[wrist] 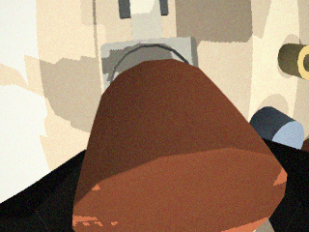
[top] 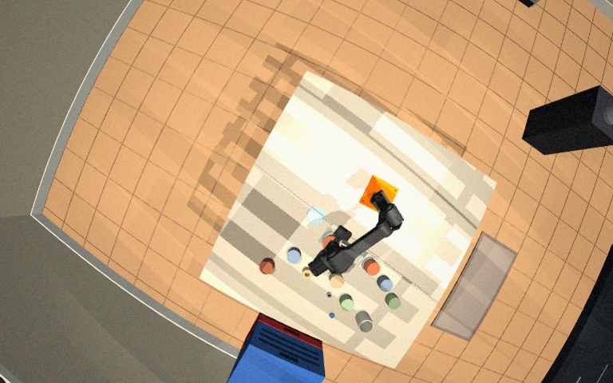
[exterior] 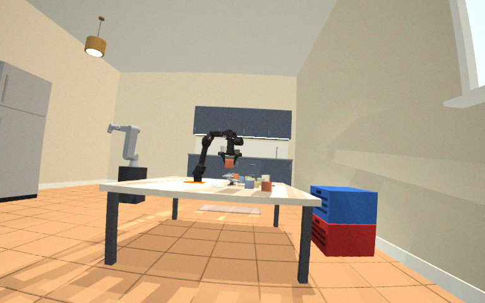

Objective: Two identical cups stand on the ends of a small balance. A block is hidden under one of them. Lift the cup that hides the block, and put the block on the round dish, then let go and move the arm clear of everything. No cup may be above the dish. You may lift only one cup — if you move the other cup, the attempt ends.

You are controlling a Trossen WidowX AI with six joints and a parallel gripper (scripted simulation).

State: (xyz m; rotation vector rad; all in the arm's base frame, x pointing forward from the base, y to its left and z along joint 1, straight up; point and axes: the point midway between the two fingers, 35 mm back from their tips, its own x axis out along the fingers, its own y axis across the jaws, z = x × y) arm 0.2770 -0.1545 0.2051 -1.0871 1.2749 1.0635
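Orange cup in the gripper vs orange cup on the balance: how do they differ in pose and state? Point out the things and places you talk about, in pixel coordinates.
Height: the held cup point(top: 328, 241) point(exterior: 228, 163) point(wrist: 169, 116) hangs above the balance; the other cup point(top: 371, 266) point(exterior: 235, 175) rests on its end.
Grip: the held cup is clamped in the gripper point(exterior: 229, 160); the other cup is untouched.
Shared: orange colour.
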